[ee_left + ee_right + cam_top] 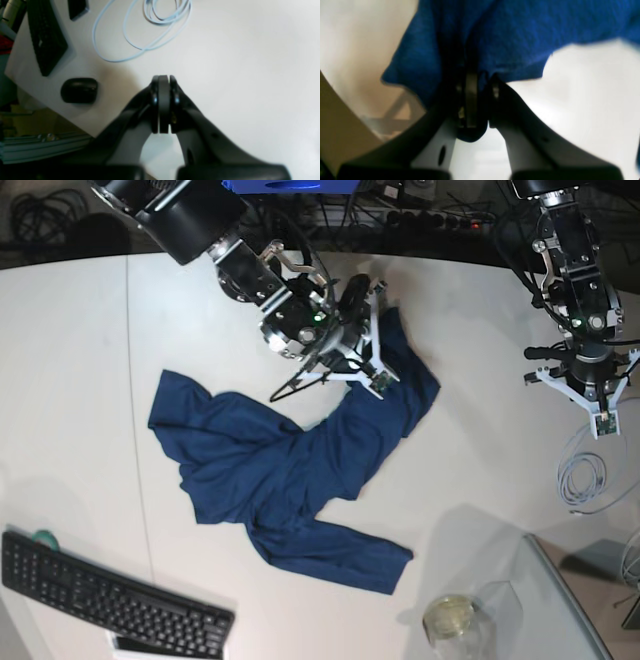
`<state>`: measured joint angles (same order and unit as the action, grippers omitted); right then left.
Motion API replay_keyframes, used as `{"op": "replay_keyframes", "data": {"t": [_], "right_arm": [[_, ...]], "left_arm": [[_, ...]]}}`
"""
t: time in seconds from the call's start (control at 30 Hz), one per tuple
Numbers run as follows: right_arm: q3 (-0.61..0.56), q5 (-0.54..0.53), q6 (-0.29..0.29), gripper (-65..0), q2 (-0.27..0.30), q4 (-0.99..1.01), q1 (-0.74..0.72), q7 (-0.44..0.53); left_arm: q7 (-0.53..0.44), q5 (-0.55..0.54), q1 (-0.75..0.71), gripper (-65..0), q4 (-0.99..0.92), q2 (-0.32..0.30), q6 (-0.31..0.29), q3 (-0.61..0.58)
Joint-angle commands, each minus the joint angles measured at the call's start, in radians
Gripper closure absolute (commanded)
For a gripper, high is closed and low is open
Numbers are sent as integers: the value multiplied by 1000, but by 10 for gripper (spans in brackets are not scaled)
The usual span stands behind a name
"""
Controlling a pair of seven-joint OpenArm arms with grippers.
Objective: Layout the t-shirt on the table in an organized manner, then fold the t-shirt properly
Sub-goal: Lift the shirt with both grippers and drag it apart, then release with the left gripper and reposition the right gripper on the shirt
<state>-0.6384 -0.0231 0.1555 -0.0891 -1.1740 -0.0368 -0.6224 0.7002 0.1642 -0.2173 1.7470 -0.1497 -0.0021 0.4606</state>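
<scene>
The dark blue t-shirt (290, 470) lies crumpled and spread unevenly across the middle of the white table (80, 380), one sleeve toward the front. My right gripper (376, 355) holds its far right corner. In the right wrist view that gripper (480, 80) is shut on a fold of the t-shirt (515, 32), with blue cloth bunched between the jaws. My left gripper (602, 418) hovers at the table's right side, away from the cloth. The left wrist view shows the left gripper (163, 77) shut with nothing in it, above bare table (250, 75).
A black keyboard (110, 600) lies at the front left edge. A glass jar (455, 620) stands at the front right. A coiled pale cable (585, 480) lies under the left arm, also in the left wrist view as the cable (150, 25), beside a black mouse (79, 90).
</scene>
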Motion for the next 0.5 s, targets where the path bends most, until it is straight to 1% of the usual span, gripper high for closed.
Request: {"op": "replay_keyframes", "data": {"t": [0.0, 0.07, 0.1, 0.17, 0.3, 0.37, 0.43, 0.47], "right_arm": [[42, 22, -7, 0, 32, -37, 16, -52], [119, 22, -7, -2, 74, -114, 67, -64], [154, 22, -7, -5, 98, -152, 87, -80], [226, 22, -7, -3, 162, -218, 119, -104], [352, 25, -7, -2, 251, -287, 150, -142], [432, 25, -7, -2, 291, -294, 156, -162], [530, 27, -7, -2, 322, -291, 156, -173], [582, 27, -7, -3, 328, -291, 156, -173]], "left_arm": [[-20, 7, 6, 0, 17, -17, 6, 2], [-20, 7, 6, 0, 15, -21, 6, -26], [-20, 15, 5, 0, 15, -24, 6, -56], [-20, 15, 5, 0, 14, -41, 6, -124], [-18, 15, 12, 0, -19, -77, 6, -270], [-18, 15, 15, 0, -37, -90, 6, -317], [-18, 15, 15, 0, -55, -95, 6, -336], [-18, 15, 15, 0, -66, -95, 6, -334]]}}
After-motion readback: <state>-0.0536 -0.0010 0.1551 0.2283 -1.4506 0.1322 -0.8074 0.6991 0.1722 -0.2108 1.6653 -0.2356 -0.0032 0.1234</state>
